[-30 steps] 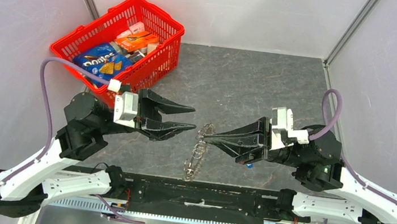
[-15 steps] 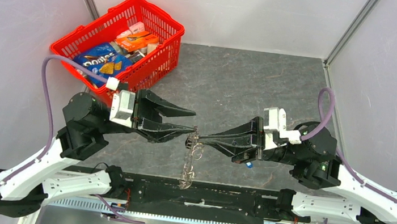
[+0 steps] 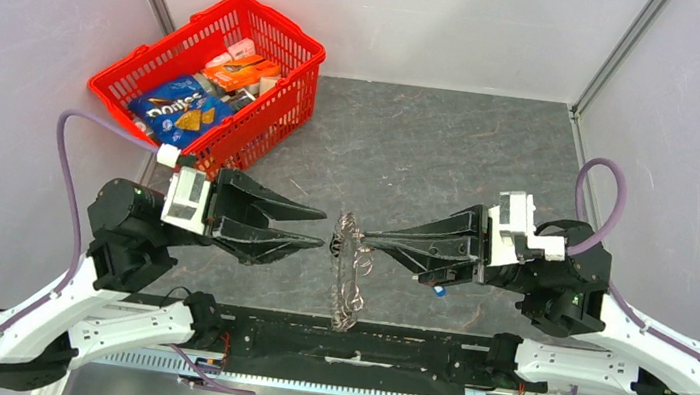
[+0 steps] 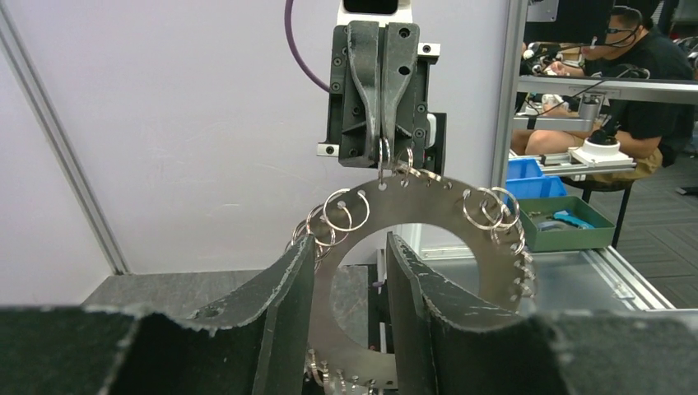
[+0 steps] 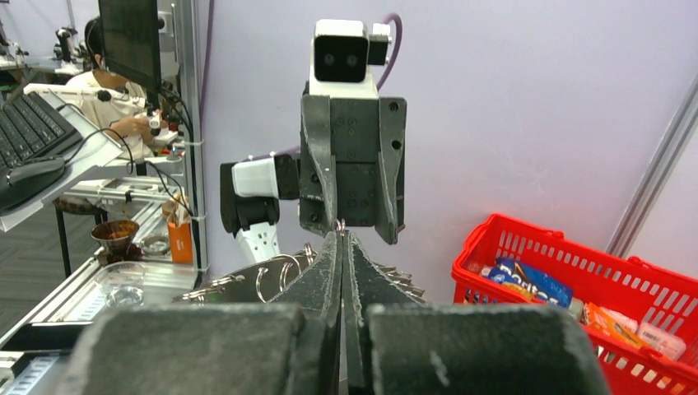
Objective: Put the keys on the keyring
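my right gripper (image 3: 366, 236) clenched on a split ring at the edge of the keyring plate (image 4: 428, 197) (a flat hoop strung with split rings), held aloft nearer me than the red basket (image 3: 282, 23), my left gripper (image 3: 324, 231) released, just basket-side of the plate

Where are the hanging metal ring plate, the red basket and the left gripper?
metal ring plate (image 4: 428, 202): left wrist view, upper arc.
red basket (image 3: 280, 106): top external view, mesh side wall.
left gripper (image 3: 324, 232): top external view, midway between fingertips.
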Motion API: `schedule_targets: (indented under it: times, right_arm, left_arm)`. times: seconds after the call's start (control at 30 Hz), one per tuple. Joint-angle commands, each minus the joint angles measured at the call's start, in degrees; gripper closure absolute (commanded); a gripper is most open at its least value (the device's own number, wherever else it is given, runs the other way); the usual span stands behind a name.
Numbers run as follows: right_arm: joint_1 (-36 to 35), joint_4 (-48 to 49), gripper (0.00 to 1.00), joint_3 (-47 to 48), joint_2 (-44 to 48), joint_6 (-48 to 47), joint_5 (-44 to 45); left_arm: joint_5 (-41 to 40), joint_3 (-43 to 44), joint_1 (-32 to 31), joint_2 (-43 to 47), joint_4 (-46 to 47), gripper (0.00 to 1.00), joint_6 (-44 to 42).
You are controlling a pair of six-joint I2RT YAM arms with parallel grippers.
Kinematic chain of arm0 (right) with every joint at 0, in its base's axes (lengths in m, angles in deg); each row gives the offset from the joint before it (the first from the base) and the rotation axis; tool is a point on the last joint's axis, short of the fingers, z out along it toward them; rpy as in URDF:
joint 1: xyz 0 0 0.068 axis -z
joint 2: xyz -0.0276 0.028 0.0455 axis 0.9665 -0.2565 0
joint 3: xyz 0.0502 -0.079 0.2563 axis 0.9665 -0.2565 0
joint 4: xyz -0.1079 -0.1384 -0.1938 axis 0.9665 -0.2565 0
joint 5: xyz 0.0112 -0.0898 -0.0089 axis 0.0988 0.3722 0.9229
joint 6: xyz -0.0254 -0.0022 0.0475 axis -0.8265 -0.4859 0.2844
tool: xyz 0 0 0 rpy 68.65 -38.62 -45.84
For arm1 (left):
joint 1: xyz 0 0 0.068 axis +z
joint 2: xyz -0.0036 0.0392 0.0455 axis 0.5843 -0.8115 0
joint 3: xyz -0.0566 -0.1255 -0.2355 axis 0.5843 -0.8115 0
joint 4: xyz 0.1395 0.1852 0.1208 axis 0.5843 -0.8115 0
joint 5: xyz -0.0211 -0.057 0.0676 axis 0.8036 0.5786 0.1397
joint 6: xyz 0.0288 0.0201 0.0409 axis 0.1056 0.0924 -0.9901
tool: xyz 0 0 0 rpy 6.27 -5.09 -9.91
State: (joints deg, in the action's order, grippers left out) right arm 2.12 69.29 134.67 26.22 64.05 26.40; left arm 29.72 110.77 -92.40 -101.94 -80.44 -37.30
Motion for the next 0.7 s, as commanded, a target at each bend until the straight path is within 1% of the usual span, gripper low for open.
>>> schedule_targets:
  times: [0.0, 0.07, 0.1, 0.4, 0.53, 0.67]
  right_arm:
    - [0.05, 8.61, 1.0, -0.94, 1.19, 0.95, 1.2]
    - [0.02, 10.25, 1.0, -1.69, 1.18, 2.72, 1.04]
    - [0.06, 12.68, 1.0, -2.94, 1.18, 3.52, 0.95]
    - [0.06, 20.23, 1.0, -6.68, 1.45, 4.73, 1.46]
    - [0.05, 24.13, 1.0, -8.21, 1.18, 5.19, 1.48]
    - [0.04, 25.21, 1.0, -8.47, 0.92, 5.34, 1.49]
  left_arm:
    - [1.69, -1.28, -0.05, -0.94, 6.34, 0.57, 5.2]
    - [1.87, -1.6, -0.05, -1.51, 8.39, 0.58, 7.15]
    - [2.07, -2.54, -0.05, -2.28, 11.72, 0.6, 9.83]
    - [2.74, -5.06, -0.05, -5.05, 23.37, 0.63, 17.67]
    - [2.74, -5.33, -0.05, -5.63, 25.81, 0.65, 19.14]
    - [2.8, -5.35, 0.02, -5.78, 26.92, 0.66, 19.76]
